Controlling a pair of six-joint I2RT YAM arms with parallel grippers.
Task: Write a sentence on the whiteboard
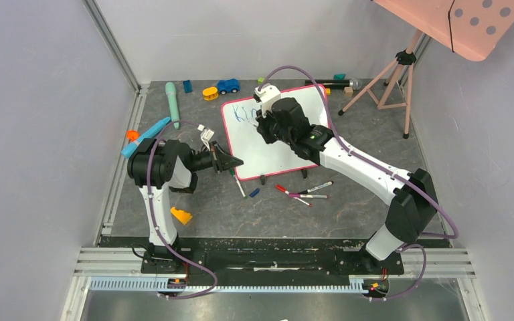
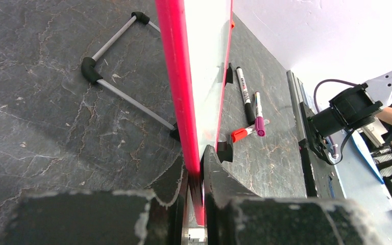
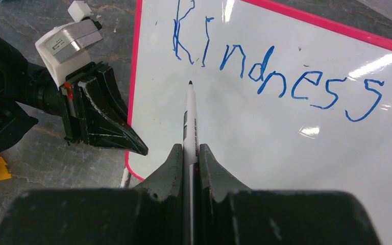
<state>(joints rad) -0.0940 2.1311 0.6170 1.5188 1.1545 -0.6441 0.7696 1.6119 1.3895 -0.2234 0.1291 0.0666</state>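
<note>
The whiteboard (image 1: 262,152) with its pink-red frame stands tilted on the table at centre; it also shows in the left wrist view (image 2: 176,76) and the right wrist view (image 3: 265,153). The sentence (image 3: 270,76) is one blue line reading "Kindness"; its start also shows in the top view (image 1: 243,112). My left gripper (image 1: 235,162) (image 2: 196,163) is shut on the board's left frame edge. My right gripper (image 1: 266,124) (image 3: 188,148) is shut on a white marker (image 3: 190,115), whose tip points at the board just below the "Ki". I cannot tell whether the tip touches.
Several loose markers (image 1: 304,192) (image 2: 249,109) lie in front of the board. Small toys (image 1: 228,85) sit at the back, a teal stick (image 1: 172,100) and a blue tool (image 1: 144,137) at the left, a yellow piece (image 1: 181,215) near the left arm. A tripod (image 1: 388,80) carrying a salmon dotted panel (image 1: 468,23) stands back right.
</note>
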